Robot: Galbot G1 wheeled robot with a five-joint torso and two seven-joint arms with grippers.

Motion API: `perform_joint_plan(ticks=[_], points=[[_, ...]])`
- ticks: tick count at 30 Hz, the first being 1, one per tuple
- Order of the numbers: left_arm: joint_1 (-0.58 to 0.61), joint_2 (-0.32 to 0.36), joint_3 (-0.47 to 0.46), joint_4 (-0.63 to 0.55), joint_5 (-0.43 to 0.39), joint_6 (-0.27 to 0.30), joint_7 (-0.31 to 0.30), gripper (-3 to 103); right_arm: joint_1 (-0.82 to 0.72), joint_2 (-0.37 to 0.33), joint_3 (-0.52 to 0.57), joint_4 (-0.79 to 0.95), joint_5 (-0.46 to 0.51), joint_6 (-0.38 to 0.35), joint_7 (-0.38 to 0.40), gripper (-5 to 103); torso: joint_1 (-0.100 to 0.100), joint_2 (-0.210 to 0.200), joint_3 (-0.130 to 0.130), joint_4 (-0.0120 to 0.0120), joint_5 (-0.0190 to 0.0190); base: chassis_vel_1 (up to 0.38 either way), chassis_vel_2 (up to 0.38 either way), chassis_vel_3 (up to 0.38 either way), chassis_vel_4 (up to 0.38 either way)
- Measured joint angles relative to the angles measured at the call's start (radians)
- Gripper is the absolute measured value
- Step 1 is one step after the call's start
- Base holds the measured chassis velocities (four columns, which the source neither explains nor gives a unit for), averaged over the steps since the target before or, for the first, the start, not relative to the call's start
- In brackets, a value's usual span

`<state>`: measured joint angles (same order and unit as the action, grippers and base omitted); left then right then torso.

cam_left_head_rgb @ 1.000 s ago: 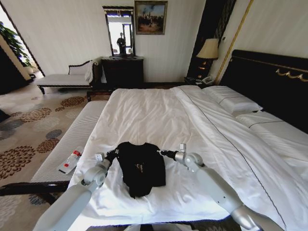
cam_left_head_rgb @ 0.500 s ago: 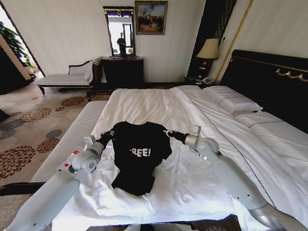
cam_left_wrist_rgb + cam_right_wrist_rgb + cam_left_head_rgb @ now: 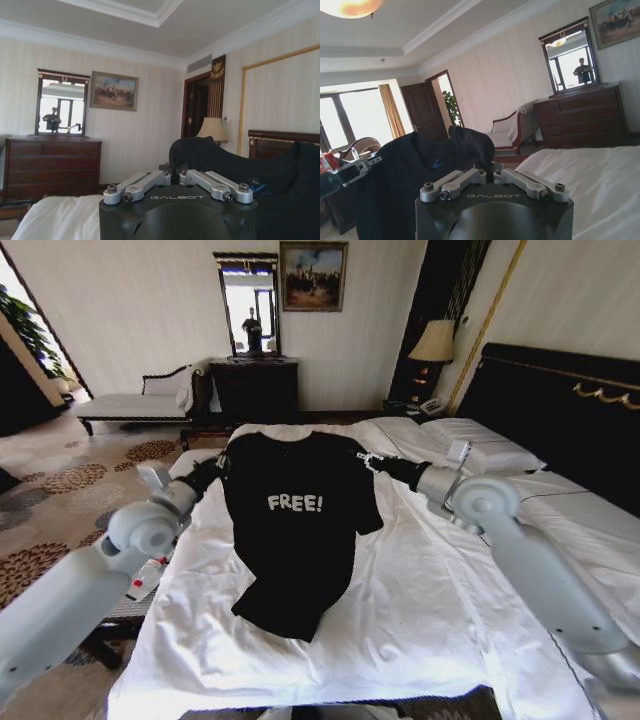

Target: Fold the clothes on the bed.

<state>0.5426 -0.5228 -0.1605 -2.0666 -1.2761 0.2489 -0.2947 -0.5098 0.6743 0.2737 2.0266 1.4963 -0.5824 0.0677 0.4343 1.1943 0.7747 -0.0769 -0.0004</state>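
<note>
Black short-sleeved T-shirt of soft fabric with white "FREE" lettering (image 3: pixel 295 525) now hangs in the air over the big white-sheeted bed (image 3: pixel 420 620), chest toward me; a second ago it lay bunched near the foot edge. My left gripper (image 3: pixel 218 466) pinches one shoulder and my right gripper (image 3: pixel 366 460) the other, both pressed together on cloth, and I've raised them well up. The hem trails onto the sheet toward the foot edge. I judge the shirt is spread enough to lay flat for folding, which hasn't begun
</note>
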Motion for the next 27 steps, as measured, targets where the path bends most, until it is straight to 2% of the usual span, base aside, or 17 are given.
perform_joint_plan(ticks=[1,3,6,8,12,13,16,18,21,22,27], points=[[-0.08,0.018,0.027,0.0,-0.045,0.004,-0.005,2,0.024,-0.038,0.02,0.012,0.037,0.001,0.008,1,0.0,0.0,0.0,-0.0001,-0.0004,0.0,0.0,0.0,0.0],[-0.114,0.027,0.034,-0.002,-0.063,0.006,-0.006,2,0.035,-0.054,0.028,0.016,0.055,0.001,0.011,1,0.0,0.0,0.0,-0.0002,-0.0003,0.0,0.0,0.0,0.0],[-0.177,0.066,0.031,-0.024,-0.122,0.011,-0.006,2,0.089,-0.119,0.043,0.034,0.12,0.006,0.022,1,0.0,0.0,0.0,-0.0004,-0.0002,0.0,0.0,0.0,0.0],[-0.178,0.08,0.016,-0.035,-0.142,0.014,-0.006,2,0.104,-0.132,0.045,0.039,0.135,0.007,0.024,1,0.0,0.0,0.0,-0.0005,-0.0001,0.0,0.0,0.0,0.0],[-0.134,0.167,-0.1,-0.108,-0.231,0.022,-0.003,2,0.148,-0.178,0.059,0.059,0.191,0.013,0.029,1,0.0,0.0,0.0,0.0003,-0.0006,0.0,0.0,0.0,0.0],[-0.134,0.167,-0.1,-0.108,-0.231,0.022,-0.003,2,0.148,-0.178,0.059,0.059,0.191,0.013,0.029,1,0.0,0.0,0.0,0.0003,-0.0006,0.0,0.0,0.0,0.0],[-0.118,0.228,-0.146,-0.149,-0.27,0.018,0.001,2,0.153,-0.201,0.085,0.078,0.238,0.017,0.043,1,0.0,0.0,0.0,0.0003,-0.0004,0.0,0.0,0.0,0.0],[-0.117,0.238,-0.152,-0.155,-0.276,0.017,0.002,2,0.151,-0.207,0.095,0.085,0.248,0.018,0.045,1,0.0,0.0,0.0,0.0001,-0.0005,0.0,0.0,0.0,0.0],[-0.12,0.268,-0.17,-0.178,-0.3,0.012,0.002,2,0.113,-0.231,0.146,0.118,0.281,0.022,0.052,1,0.0,0.0,0.0,0.0001,-0.0003,0.0,0.0,0.0,0.0],[-0.12,0.281,-0.179,-0.194,-0.311,0.009,0.001,2,0.064,-0.253,0.196,0.143,0.301,0.026,0.052,1,0.0,0.0,0.0,0.0,0.0,0.0,0.0,0.0,0.0],[-0.035,0.302,-0.264,-0.272,-0.345,0.011,-0.017,2,-0.05,-0.284,0.295,0.22,0.328,0.039,0.065,1,0.0,0.0,0.0,-0.0004,0.0,0.0,0.0,0.0,0.0]])
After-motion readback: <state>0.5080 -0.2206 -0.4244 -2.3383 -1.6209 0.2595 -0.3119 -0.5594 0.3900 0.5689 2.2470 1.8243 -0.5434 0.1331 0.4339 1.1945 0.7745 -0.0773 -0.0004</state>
